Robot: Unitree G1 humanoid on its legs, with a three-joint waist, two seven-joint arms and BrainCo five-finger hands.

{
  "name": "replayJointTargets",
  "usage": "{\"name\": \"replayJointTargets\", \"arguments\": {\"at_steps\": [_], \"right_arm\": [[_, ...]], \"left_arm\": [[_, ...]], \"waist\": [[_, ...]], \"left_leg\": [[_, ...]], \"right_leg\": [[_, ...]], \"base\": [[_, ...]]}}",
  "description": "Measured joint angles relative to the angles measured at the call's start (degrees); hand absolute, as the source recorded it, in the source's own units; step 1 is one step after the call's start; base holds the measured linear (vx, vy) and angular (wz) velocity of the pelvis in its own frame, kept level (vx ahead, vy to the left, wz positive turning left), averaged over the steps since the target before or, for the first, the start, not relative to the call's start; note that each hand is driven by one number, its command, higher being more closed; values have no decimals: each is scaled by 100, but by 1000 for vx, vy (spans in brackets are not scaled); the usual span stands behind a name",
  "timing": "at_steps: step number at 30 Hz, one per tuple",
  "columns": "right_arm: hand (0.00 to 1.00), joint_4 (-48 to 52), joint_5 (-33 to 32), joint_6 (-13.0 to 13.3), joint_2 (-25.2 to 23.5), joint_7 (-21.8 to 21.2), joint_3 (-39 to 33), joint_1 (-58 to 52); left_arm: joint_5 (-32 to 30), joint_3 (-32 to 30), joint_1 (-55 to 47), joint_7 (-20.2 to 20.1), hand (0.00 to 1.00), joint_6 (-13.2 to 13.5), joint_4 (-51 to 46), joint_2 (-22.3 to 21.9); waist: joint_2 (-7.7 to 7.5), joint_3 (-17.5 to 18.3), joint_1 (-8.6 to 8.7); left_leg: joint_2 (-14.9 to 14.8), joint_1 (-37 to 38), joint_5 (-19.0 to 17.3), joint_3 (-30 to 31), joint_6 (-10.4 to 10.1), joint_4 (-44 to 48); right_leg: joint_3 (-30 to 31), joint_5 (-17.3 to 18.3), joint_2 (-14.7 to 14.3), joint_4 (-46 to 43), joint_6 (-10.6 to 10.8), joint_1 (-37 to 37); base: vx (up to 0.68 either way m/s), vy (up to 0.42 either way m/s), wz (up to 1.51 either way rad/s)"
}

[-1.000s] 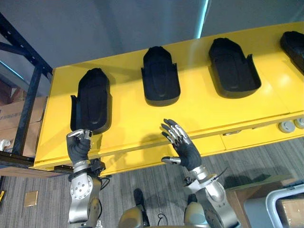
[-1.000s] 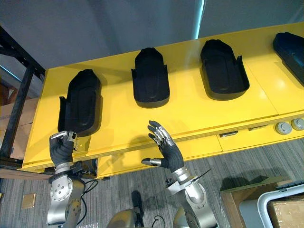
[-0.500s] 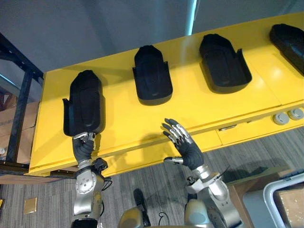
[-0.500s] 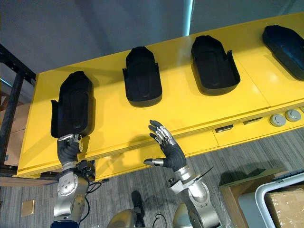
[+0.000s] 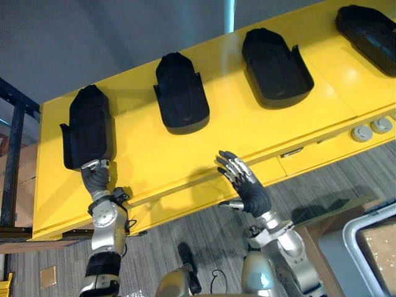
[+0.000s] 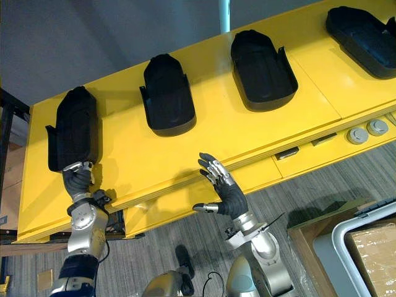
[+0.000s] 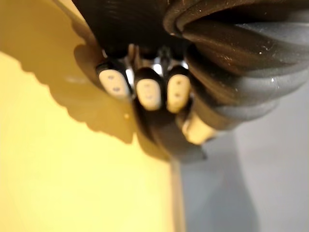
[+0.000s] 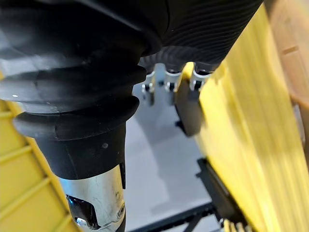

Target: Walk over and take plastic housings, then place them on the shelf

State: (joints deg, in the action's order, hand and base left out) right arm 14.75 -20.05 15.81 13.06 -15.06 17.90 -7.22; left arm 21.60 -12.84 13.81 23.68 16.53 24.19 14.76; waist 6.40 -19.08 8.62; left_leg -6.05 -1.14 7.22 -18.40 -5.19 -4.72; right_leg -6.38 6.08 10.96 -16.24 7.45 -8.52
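Observation:
Several black plastic housings lie in a row on the yellow table (image 5: 235,133). The leftmost housing (image 5: 88,127) has my left hand (image 5: 96,178) at its near end, fingers curled into an empty fist. In the left wrist view the curled fingertips (image 7: 147,93) fold toward the dark palm. The second housing (image 5: 180,93), third housing (image 5: 276,59) and fourth housing (image 6: 362,31) sit untouched further right. My right hand (image 5: 249,187) hovers open at the table's front edge, below the second housing, holding nothing.
A dark shelf frame (image 5: 13,145) stands at the table's left end. Two round grey knobs (image 5: 371,129) sit on the table's front right. A grey-rimmed bin with a cardboard box (image 5: 368,247) stands on the carpet at lower right.
The camera has shifted, sliding the whole scene left. My left arm has stretched further out, its hand staying at the leftmost housing's near end. The right hand stays open.

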Motion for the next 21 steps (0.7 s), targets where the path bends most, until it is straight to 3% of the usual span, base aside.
{"name": "replayJointTargets", "arguments": {"at_steps": [7, 12, 14, 18, 19, 21], "right_arm": [[0, 57, -18, 0, 12, -119, -12, 19], [0, 59, -15, 0, 10, -110, 15, 17], [0, 63, 11, 7, -18, -97, 59, -8], [0, 82, 58, 33, -131, 36, 136, -138], [0, 90, 67, 48, -199, 75, 147, -154], [0, 101, 119, 163, -319, 263, 193, -154]], "left_arm": [[63, -7, 187, -6, 100, 68, 183, 109], [106, -28, 184, -50, 100, 295, 167, 119], [87, 40, -43, -183, 100, 462, -449, 48], [-271, 623, -848, -248, 100, 468, -2290, -360], [-380, 751, -1027, -245, 0, 456, -2606, -478], [-740, 1052, -1613, -220, 0, 436, -3392, -810]], "waist": [[9, -37, 26], [8, -75, 24], [-11, -210, 22], [-11, -209, 9], [-11, -208, -10], [-13, -195, -59]], "left_leg": [[1, -2, -5, -47, 6, 0], [0, 23, -14, -48, 18, 0], [0, 98, -21, -43, 21, -1], [8, 133, -45, 67, 36, -1], [7, 145, -45, 78, 37, -1], [8, 281, -91, 116, 25, -2]], "right_leg": [[38, -1, -5, -16, 1, -33], [37, 0, -5, 10, 2, -6], [25, -4, -5, 55, 8, 85], [-133, -47, 2, 250, 60, 343], [-151, -72, 1, 298, 70, 395], [-231, -96, -3, 445, 87, 639]], "base": [[9, -4, -3], [0, 0, 0], [0, 0, 0], [46, 9, 16], [41, 14, 10], [49, 12, 9]]}}
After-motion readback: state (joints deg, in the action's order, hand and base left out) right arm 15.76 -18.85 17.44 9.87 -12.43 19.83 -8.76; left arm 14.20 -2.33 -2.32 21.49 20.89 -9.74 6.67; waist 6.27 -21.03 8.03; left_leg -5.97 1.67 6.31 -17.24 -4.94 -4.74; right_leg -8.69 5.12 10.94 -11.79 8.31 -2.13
